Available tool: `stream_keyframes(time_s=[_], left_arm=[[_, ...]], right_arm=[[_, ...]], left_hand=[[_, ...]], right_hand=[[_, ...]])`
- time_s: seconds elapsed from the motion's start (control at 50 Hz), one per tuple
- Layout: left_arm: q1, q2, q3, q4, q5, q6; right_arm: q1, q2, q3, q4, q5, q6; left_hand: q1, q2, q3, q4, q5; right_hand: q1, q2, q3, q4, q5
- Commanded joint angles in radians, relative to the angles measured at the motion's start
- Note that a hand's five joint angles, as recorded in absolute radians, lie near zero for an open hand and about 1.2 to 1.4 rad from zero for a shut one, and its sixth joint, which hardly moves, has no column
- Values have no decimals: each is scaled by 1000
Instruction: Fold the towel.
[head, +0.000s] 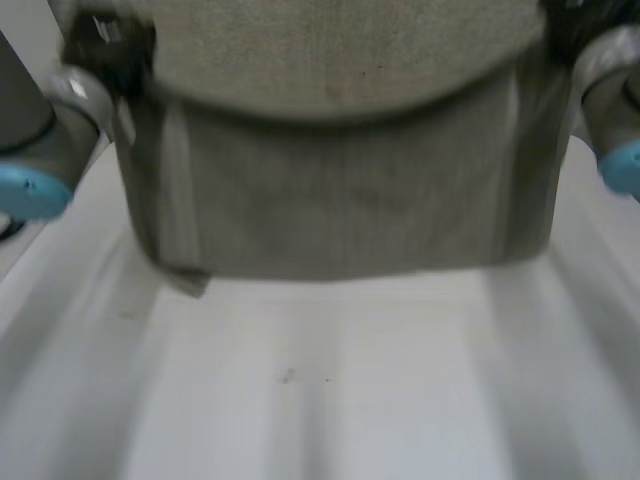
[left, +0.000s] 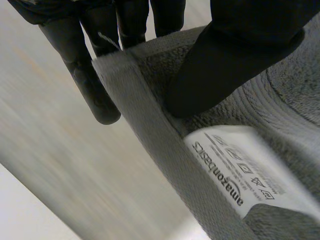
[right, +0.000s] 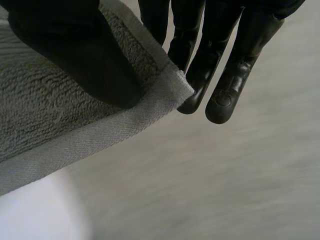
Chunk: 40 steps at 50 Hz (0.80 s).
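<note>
Both left robot hand (left: 235, 55) and right robot hand (right: 75, 50) pinch towel (head: 340, 200) (corners).

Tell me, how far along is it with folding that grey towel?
Early on, I'd judge. Done: each hand pinches a corner, the left hand beside the care label, the right hand at the other end. In hand: the grey towel hangs between them over the white table. Left: laying it down and making the folds; no neat fold lies on the table yet.
</note>
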Motion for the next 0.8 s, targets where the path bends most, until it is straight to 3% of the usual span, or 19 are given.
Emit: stream_keyframes(time_s=[0.02, 0.16, 0.24, 0.38, 0.42, 0.54, 0.6, 0.68, 0.74, 0.76, 0.8], left_arm=[[-9, 130, -2, 323, -80, -175], [0, 136, -152, 265, -71, -240], [5, 133, -355, 277, -65, -240], [5, 85, -608, 451, -23, -236], [7, 33, -695, 555, 0, -231], [7, -28, -761, 606, 18, -231], [11, -38, -798, 540, 20, -222], [33, -18, -829, 428, 18, -156], [80, 91, -884, 243, 18, -14], [80, 91, -884, 242, 18, -13], [106, 183, -942, 83, 18, 74]], right_arm=[[5, -155, 115, -351, 15, 106], [5, -171, 297, -328, -37, 117], [4, -180, 454, -317, -92, 117], [-3, -105, 669, -317, -194, 106], [-1, -79, 695, -317, -197, 105], [-1, -2, 761, -293, -194, 102], [-1, -1, 767, -265, -192, 99], [-6, -31, 777, -110, -189, 56], [-12, -97, 781, 59, -189, 8], [-28, -132, 789, 148, -189, -13], [-56, -167, 800, 237, -191, -31]], left_hand=[[207, 178, 180, 179, 184], [207, 178, 180, 179, 184], [207, 178, 180, 179, 184], [207, 178, 180, 179, 184], [207, 178, 180, 179, 184], [207, 178, 180, 179, 184], [207, 178, 180, 179, 184], [207, 178, 180, 179, 184], [207, 178, 180, 179, 184], [207, 178, 180, 179, 184], [207, 178, 180, 179, 184]], right_hand=[[419, 218, 210, 206, 237], [419, 218, 210, 206, 237], [419, 218, 210, 206, 237], [419, 218, 210, 206, 237], [419, 218, 210, 206, 237], [419, 218, 210, 206, 237], [419, 218, 210, 206, 237], [419, 218, 210, 206, 237], [419, 218, 210, 206, 237], [419, 218, 210, 206, 237], [419, 218, 210, 206, 237]])
